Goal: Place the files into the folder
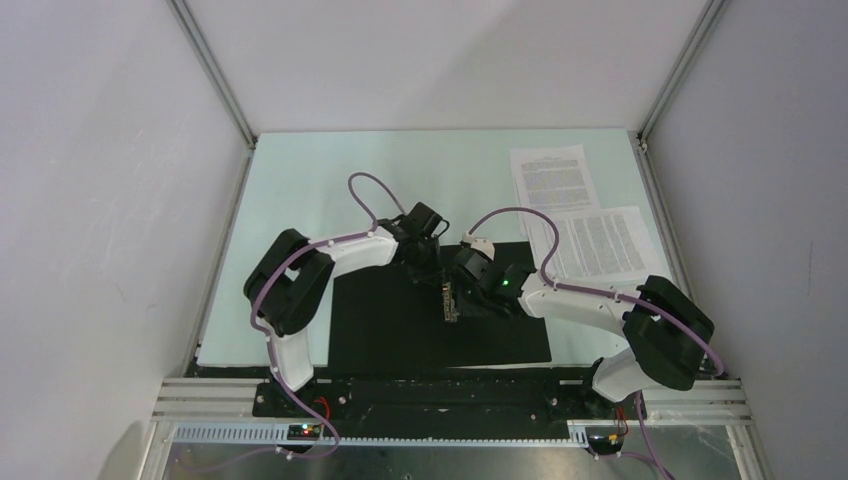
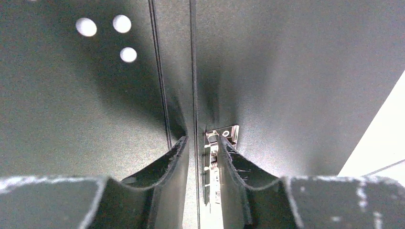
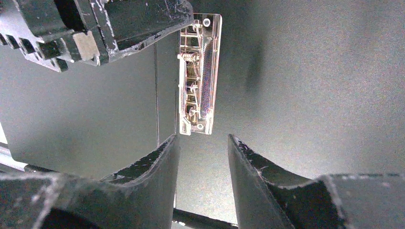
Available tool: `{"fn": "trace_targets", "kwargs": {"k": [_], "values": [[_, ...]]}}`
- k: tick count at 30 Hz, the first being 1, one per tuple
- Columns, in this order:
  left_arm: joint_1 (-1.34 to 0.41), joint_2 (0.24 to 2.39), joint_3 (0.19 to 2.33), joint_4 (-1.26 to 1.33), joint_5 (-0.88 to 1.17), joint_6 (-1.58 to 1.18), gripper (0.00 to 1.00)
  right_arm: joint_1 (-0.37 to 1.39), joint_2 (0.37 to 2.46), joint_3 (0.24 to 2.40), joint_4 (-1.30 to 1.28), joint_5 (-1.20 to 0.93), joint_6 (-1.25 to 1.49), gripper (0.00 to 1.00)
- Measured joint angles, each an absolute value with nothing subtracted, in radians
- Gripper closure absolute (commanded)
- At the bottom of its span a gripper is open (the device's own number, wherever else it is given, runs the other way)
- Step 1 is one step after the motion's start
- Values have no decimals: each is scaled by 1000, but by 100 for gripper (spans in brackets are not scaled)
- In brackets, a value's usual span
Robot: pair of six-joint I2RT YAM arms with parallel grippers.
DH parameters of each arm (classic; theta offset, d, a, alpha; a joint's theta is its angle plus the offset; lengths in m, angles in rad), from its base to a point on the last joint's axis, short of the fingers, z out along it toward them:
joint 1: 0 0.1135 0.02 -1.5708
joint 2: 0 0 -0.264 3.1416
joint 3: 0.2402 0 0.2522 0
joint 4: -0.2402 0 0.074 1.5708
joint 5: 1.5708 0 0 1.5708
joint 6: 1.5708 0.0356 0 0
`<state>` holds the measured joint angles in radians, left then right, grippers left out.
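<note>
The folder [image 1: 390, 330] lies open in the middle of the table, black inside up, with the metal clip [image 1: 451, 303] along its spine. The two files, white printed sheets, lie at the back right: one [image 1: 550, 178] farther, one [image 1: 600, 245] nearer, by the folder's far right corner. My left gripper [image 1: 437, 278] is low over the clip's far end. In the left wrist view [image 2: 202, 139] its jaws stand narrowly apart with the clip [image 2: 228, 132] showing between them. My right gripper [image 1: 465, 300] hovers open and empty just short of the clip's near end [image 3: 198, 71], jaws [image 3: 202, 137] apart over the black cover [image 3: 310, 95].
Three white dots [image 2: 122, 24] show on the folder's left cover. Grey walls and aluminium rails enclose the pale table [image 1: 330, 180]. The right arm's purple cable [image 1: 520, 215] arcs over the nearer sheet.
</note>
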<state>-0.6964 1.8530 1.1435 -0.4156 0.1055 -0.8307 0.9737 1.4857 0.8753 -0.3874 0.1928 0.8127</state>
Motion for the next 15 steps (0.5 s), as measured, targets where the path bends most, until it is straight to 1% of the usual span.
{"fn": "trace_targets", "kwargs": {"k": [3,13,15], "values": [[-706,1853,1150,-415,95,-829,65,974,1495,875,-384,192,813,54],[-715,1865,1156,-402,72,-830,82,974,1498,875,-384,192,813,54],[-715,1865,1156,-406,62,-831,83,974,1498,875,-384,192,813,54]]}}
